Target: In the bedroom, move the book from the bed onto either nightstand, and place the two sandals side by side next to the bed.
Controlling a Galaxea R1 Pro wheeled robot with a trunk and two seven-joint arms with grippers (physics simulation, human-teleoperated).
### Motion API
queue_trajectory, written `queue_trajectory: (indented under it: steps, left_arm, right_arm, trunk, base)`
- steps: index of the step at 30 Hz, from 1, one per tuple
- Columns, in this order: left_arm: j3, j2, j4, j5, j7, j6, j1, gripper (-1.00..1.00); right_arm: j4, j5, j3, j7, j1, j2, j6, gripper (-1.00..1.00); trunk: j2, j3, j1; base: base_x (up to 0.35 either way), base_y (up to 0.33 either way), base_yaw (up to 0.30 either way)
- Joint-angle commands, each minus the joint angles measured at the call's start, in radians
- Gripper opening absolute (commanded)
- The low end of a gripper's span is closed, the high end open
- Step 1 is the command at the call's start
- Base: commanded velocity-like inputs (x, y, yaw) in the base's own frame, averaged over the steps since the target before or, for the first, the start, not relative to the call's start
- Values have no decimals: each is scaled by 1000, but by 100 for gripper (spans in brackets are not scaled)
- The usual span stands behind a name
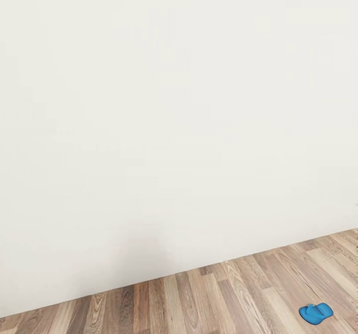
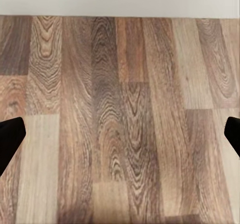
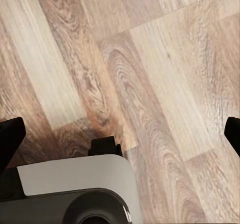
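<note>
The head view faces a blank white wall (image 1: 169, 125) meeting the plank floor (image 1: 209, 299), and one blue sandal (image 1: 315, 313) lies alone on the boards off to the right, apart from the wall and with nothing beside it. No bed, nightstand or book is in sight here, so nothing in these pictures lets me call any part of the task finished; my judgement is that the robot is in transit, with at least this sandal yet to be collected and paired with its mate next to the bed, and the book's transfer unconfirmed either way. The left gripper (image 2: 120, 134) looks straight down at bare floor, its two dark fingertips spread wide at the picture's edges with nothing between them. The right gripper (image 3: 120, 134) is likewise spread apart and empty over the planks (a grey and black piece of the robot's own body (image 3: 75, 189) sits below it). Both arms therefore appear free to pick up the sandal once the base turns toward it.
</note>
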Motion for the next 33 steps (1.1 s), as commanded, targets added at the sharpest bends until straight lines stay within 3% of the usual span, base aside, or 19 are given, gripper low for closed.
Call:
queue_trajectory:
  steps: [1, 19, 33]
  left_arm:
    - [-1, 0, 0, 7, -1, -3, 0, 100]
    - [-1, 0, 0, 7, -1, -3, 0, 100]
    - [-2, 0, 0, 8, -1, -3, 0, 100]
  right_arm:
    - [1, 0, -3, 0, -1, 0, -4, 100]
    - [1, -2, -3, 0, -1, 0, -4, 100]
    - [1, 7, -2, 1, -1, 2, -4, 100]
  trunk:
    - [-1, -1, 0]
    - [-1, -1, 0]
    - [-1, -1, 0]
  base:
    - [1, 0, -185]
    - [0, 0, -268]
    - [0, 0, -116]
